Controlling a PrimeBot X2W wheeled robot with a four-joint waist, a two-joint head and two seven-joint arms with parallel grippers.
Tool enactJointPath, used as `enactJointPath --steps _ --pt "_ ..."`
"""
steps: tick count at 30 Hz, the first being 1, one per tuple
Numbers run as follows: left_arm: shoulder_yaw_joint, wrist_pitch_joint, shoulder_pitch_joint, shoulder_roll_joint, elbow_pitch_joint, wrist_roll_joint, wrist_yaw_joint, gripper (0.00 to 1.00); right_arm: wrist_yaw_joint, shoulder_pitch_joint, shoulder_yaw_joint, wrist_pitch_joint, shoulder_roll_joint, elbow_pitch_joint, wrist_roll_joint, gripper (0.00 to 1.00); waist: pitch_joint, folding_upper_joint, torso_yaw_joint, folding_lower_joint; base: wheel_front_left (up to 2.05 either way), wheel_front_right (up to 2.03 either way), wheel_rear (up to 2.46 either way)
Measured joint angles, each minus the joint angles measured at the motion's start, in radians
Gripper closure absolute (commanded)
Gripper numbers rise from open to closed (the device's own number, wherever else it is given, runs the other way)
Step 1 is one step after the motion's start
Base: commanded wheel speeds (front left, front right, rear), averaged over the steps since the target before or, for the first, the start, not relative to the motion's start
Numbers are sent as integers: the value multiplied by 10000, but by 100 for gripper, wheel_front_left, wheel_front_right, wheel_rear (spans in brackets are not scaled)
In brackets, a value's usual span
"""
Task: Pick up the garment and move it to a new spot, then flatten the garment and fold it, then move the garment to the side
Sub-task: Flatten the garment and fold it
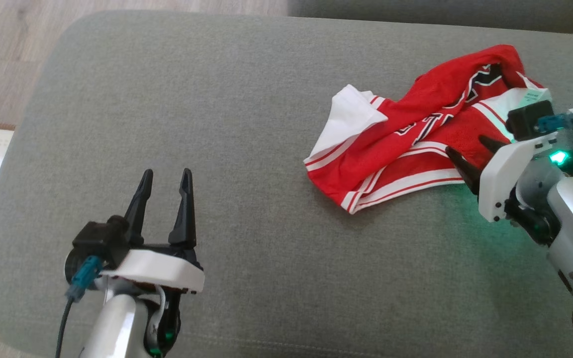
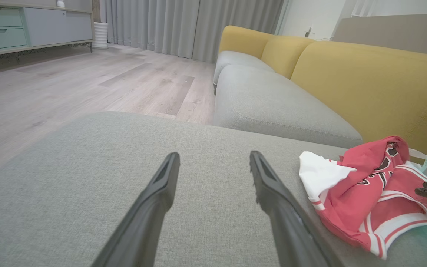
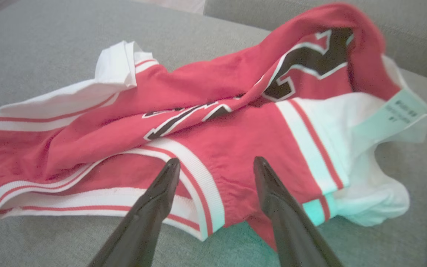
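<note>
- Broad grey cushion point(image 1: 246, 124), upholstered in a tight, slightly nubbly weave, rounded at its corners, with a faint seam along the near edge.
- Sofa point(image 2: 365, 81) beyond it in the left wrist view: mustard-yellow padded backs over pale grey seat pads, all in soft, bulging shapes.
- Pale wood-plank floor point(image 2: 87, 85), matt and lightly grained, running to heavy grey curtains point(image 2: 184, 26) hanging in vertical pleats.
- Garment point(image 1: 416, 149) lying crumpled on the right part of the grey cushion, toward its far edge and well apart from the left gripper: red knit cloth, limp and creased, with white ribbed bands carrying thin red stripes, black block lettering edged in white, and a white flap turned over at its left corner.
- Right gripper point(image 1: 473, 154) at the garment's near right side, white moulded shell and two long, dark, tapering fingers; jaws spread wide with nothing pinched between them, tips over the striped hem point(image 3: 198, 185), contact with the cloth impossible to tell.
- Left gripper point(image 1: 167, 174) over bare cushion at the lower left, same glossy dark pointed fingers, jaws parted wide and holding nothing.
- Small pale mint label point(image 3: 402, 111), flat and rectangular, sewn into the white band at the garment's far right.
</note>
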State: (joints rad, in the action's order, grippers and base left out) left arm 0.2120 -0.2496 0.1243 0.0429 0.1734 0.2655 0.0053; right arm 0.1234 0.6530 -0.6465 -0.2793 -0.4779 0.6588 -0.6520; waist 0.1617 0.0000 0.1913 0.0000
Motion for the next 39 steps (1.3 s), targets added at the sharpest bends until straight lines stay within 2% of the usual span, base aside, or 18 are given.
enactJointPath --steps 8,9,10,11,12,17,21,24,31,35,39 --pt "27 0 0 0 0 15 -17 0 0 -3 -21 -1478 38 596 378 0 140 0 318 0 0 0 0" --pt "29 0 0 0 0 15 -12 0 0 -3 -25 -1697 67 690 407 11 149 0 360 0 0 0 0" --pt "29 0 0 0 0 17 -6 0 0 -1 -25 -1864 100 750 470 30 156 0 396 0 0 0 0" --pt "29 0 0 0 0 17 -6 0 0 15 -25 -2004 136 780 527 56 160 0 428 0 0 0 0" --pt "31 0 0 0 0 17 -4 0 0 41 -21 -2052 159 782 579 98 161 0 456 0 0 0 0" --pt "15 0 -1 0 63 79 38 0 0 93 73 -1942 230 742 828 100 45 0 485 0 0 0 0" --pt "-31 0 -19 0 121 73 38 0 0 86 169 -1944 226 86 993 100 -195 0 391 0 0 0 0" --pt "-132 0 -190 -2 130 67 27 0 0 -9 159 -2523 207 -1110 792 100 -419 0 277 0 0 0 0" --pt "-303 0 -527 2 234 -2 -69 0 0 -1262 13 -4420 15 -4416 -734 100 -866 0 106 0 0 0 0" --pt "-280 0 -528 4 245 -2 -155 0 0 -1894 -219 -5346 144 -5340 -1126 100 -897 0 205 0 0 0 0" --pt "-272 0 -526 4 249 -46 -228 0 0 -2354 -539 -5647 681 -5643 -1137 100 -837 0 396 0 0 0 0"
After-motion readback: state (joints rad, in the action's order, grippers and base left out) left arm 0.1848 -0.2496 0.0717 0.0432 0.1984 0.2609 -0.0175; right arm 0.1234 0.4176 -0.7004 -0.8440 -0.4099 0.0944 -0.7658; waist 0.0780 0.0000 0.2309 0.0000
